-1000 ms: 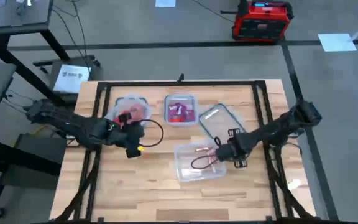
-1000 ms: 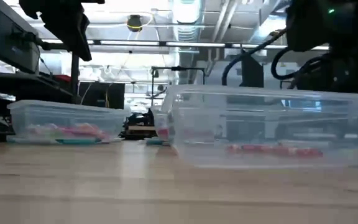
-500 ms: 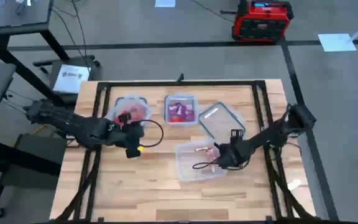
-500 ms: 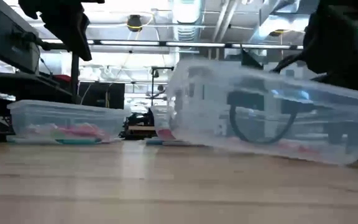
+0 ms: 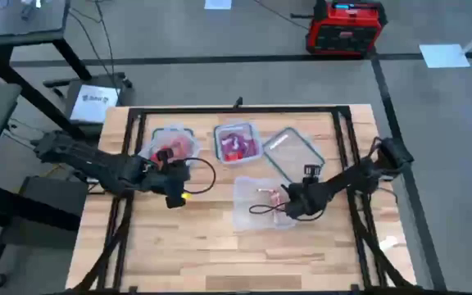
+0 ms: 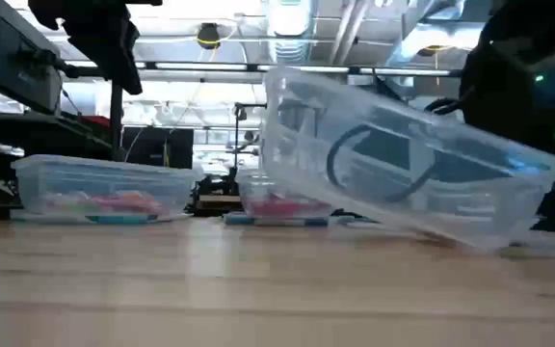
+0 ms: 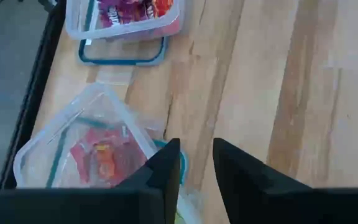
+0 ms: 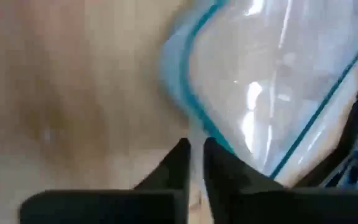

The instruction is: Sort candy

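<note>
Three clear tubs stand on the wooden table. The far-left tub [image 5: 173,145] and the middle tub [image 5: 237,143] hold red and pink candy. My right gripper [image 5: 289,203] is shut on the third tub [image 5: 259,205], which is tilted and holds a few candy pieces [image 5: 265,194]. A clear lid with a bluish rim [image 5: 293,153] lies flat behind it. My left gripper [image 5: 170,177] hovers open and empty just near of the far-left tub [image 7: 98,155]. My right gripper pinches the tub's right-hand wall at its rim [image 8: 195,144] between its two fingers, one inside and one outside, coming from the table's right. The tub is tipped: its left end [image 6: 277,106] is raised and its right lower edge [image 6: 489,246] is down by the table.
Black frame rails [image 5: 129,164] run along the table's left, right and far edges. Bare wood [image 5: 220,254] lies toward the near edge. A cable [image 5: 262,211] loops over the held tub.
My right gripper has gone toward the table's far edge and turned, tipping the tub from level to tilted with its left end raised. The tub has shifted a little toward the far edge.
</note>
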Robot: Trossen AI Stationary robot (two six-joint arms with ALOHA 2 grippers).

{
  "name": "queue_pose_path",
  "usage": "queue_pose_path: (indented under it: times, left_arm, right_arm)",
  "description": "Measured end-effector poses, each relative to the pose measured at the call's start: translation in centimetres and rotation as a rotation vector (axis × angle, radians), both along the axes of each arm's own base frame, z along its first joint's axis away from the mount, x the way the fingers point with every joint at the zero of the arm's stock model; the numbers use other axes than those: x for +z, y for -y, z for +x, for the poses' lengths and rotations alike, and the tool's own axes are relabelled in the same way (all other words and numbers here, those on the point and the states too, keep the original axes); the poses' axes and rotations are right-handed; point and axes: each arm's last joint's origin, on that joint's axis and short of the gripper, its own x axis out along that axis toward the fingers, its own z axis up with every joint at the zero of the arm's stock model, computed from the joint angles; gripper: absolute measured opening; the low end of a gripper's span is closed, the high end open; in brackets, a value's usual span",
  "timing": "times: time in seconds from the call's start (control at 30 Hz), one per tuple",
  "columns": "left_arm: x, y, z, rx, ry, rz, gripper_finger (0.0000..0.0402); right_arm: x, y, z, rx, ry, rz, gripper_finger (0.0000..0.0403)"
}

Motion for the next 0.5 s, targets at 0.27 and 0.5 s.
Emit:
queue_pose_path:
  times: [0.27, 0.5]
  left_arm:
    - [0.0, 0.0, 0.0, 0.009, 0.004, -0.006, 0.0082]
    - [0.0, 0.0, 0.0, 0.012, 0.005, -0.009, 0.0082]
  right_arm:
    - [1.8, -0.1, 0.7, -0.034, -0.017, 0.088, 0.0000]
    - [6.7, -1.2, 1.2, -0.030, 0.113, 0.159, 0.0001]
